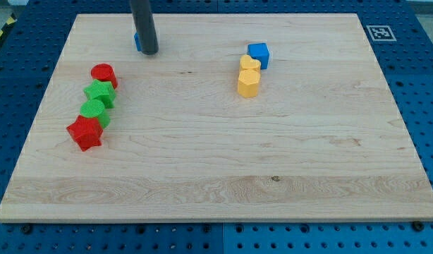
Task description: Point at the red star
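While my tip [149,52] is parked at the worktop's [216,155] twelve o'clock edge against a mostly hidden blue block [137,41], grasping nothing since no gripper is fitted, the approach is judged unstarted, and a seven o'clock sweep to the red star [84,132], lowest in the left-hand column, is called for.

My rod [143,25] is dark and straight. It comes down from the view's top, a bit left of the middle. It stands almost straight up. My tip [149,53] is at the low end of the rod, down near the top edge of the board. No more of my arm shows.
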Robot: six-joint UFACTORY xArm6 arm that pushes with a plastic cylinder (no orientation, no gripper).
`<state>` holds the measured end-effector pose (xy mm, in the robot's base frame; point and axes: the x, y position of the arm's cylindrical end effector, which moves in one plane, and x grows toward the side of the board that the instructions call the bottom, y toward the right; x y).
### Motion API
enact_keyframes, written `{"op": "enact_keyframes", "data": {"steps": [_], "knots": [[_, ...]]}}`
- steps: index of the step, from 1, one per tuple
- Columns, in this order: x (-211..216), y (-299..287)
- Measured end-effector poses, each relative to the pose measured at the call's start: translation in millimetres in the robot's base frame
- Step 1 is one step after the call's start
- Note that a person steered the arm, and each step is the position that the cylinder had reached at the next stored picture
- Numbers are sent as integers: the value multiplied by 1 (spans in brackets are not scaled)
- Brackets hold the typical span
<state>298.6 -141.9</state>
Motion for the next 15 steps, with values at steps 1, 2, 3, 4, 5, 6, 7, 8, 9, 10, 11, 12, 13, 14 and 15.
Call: {"op": "enact_keyframes", "data": {"steps": [1, 2, 3, 4, 5, 6, 7, 8, 9, 10, 11, 12, 13, 14, 15], "knots": [[-17, -6], [-19, 7], [-20, 31], [-34, 4], [-38, 1], [-41, 24], [-52, 2], [-56, -29], [-56, -34], [-50, -10], [-4, 30], [51, 34], [62, 34], [62, 34], [81, 34]]}}
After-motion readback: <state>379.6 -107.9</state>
